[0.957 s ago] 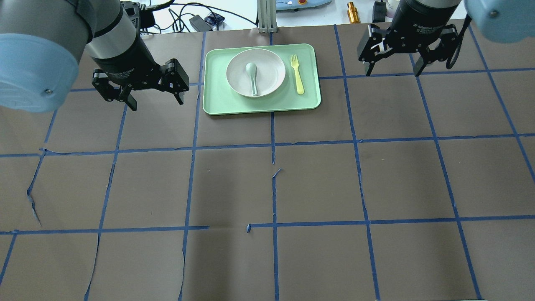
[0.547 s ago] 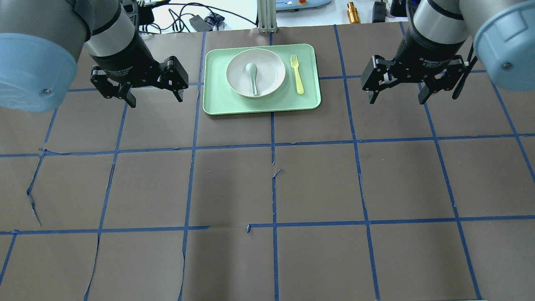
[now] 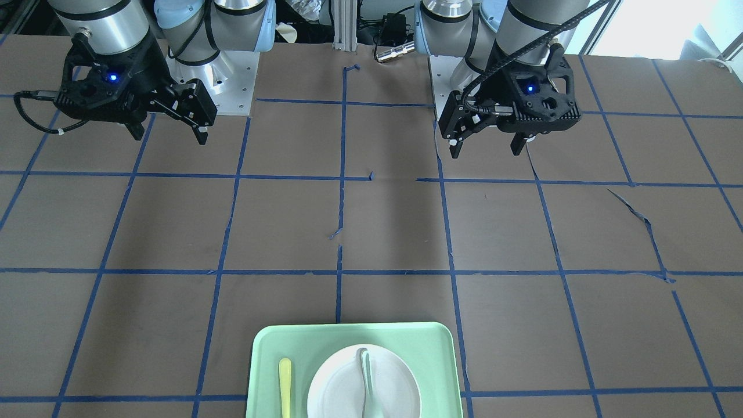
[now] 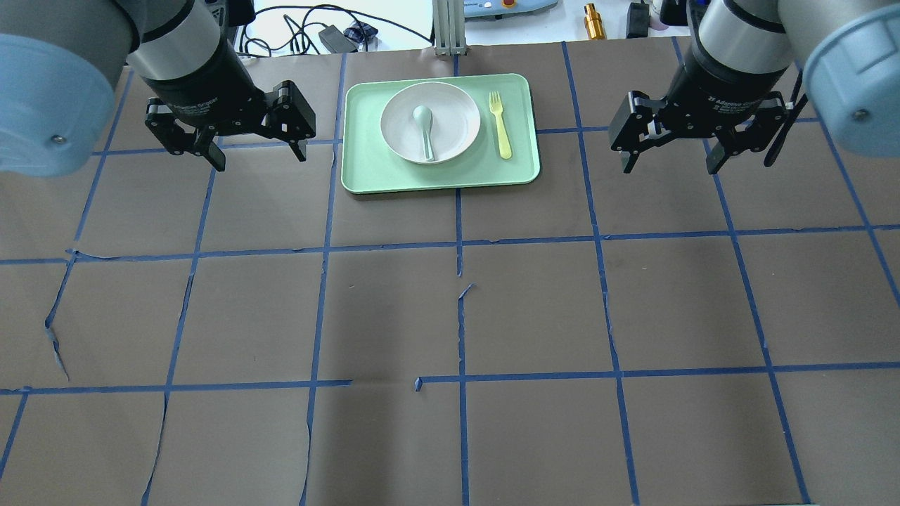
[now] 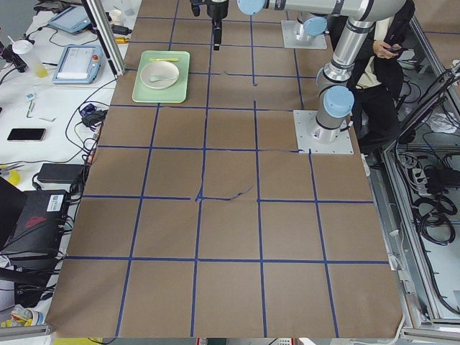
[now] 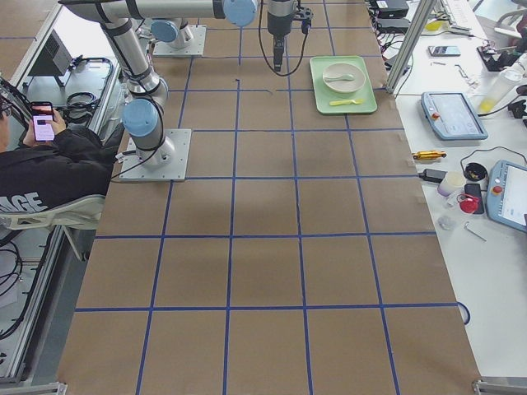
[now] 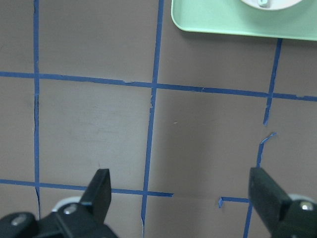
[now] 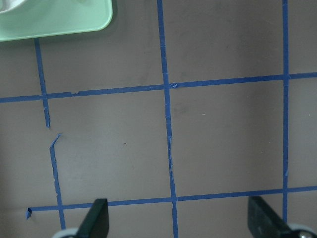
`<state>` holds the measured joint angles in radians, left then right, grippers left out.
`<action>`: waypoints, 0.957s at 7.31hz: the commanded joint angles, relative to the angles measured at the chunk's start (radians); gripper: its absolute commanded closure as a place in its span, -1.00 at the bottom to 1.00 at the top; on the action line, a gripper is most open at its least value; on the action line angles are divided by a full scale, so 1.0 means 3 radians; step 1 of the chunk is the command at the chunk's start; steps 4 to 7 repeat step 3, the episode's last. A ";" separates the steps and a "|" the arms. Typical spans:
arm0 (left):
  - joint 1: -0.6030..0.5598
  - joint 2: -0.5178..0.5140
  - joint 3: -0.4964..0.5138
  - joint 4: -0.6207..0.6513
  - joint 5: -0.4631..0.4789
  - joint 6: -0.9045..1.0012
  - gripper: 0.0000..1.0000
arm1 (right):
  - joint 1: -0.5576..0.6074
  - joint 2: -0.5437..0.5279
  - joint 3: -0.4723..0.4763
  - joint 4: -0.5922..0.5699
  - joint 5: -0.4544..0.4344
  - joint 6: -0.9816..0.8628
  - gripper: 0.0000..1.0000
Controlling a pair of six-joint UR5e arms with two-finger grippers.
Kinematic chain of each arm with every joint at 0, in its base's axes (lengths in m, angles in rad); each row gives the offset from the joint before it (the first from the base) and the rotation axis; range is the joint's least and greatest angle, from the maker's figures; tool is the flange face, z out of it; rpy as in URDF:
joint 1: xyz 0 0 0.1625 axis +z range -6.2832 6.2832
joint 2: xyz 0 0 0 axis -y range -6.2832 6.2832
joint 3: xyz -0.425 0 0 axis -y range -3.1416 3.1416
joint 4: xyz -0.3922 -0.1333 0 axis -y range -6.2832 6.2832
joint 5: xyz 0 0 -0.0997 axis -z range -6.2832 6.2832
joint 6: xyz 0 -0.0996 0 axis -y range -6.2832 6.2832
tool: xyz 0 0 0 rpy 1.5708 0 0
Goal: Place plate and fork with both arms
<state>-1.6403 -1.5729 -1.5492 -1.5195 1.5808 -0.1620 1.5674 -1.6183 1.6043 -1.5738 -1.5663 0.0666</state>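
The off-white plate sits on a mint-green tray at the far middle of the table, with a grey-green spoon lying in it. The pale-yellow fork lies on the tray, right of the plate. My left gripper hovers open and empty left of the tray. My right gripper hovers open and empty right of the tray. In the front-facing view the plate and fork show at the bottom edge. The left wrist view shows the tray's corner ahead.
Brown paper with a blue tape grid covers the table. Cables and a brass part lie beyond the far edge. A seated person shows beside the robot bases. Tablets and tools lie on the side bench.
My right gripper has moved nearer to me and slightly right, staying open. My left gripper has shifted a little farther away, staying open. The plate, fork and tray have not moved.
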 commanded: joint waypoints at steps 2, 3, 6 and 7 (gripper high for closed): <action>-0.0003 0.0002 -0.0016 -0.0008 0.0013 0.0008 -1.00 | 0.0001 0.0000 -0.0009 -0.0010 0.0000 -0.0002 -1.00; -0.0003 0.0002 -0.0026 -0.0013 0.0013 -0.0007 -1.00 | 0.0001 0.0000 -0.0009 -0.0010 0.0000 0.0003 -1.00; -0.0003 0.0002 -0.0026 -0.0013 0.0013 -0.0007 -1.00 | 0.0001 0.0000 -0.0009 -0.0010 0.0000 0.0003 -1.00; -0.0003 0.0002 -0.0026 -0.0013 0.0013 -0.0007 -1.00 | 0.0001 0.0000 -0.0009 -0.0010 0.0000 0.0003 -1.00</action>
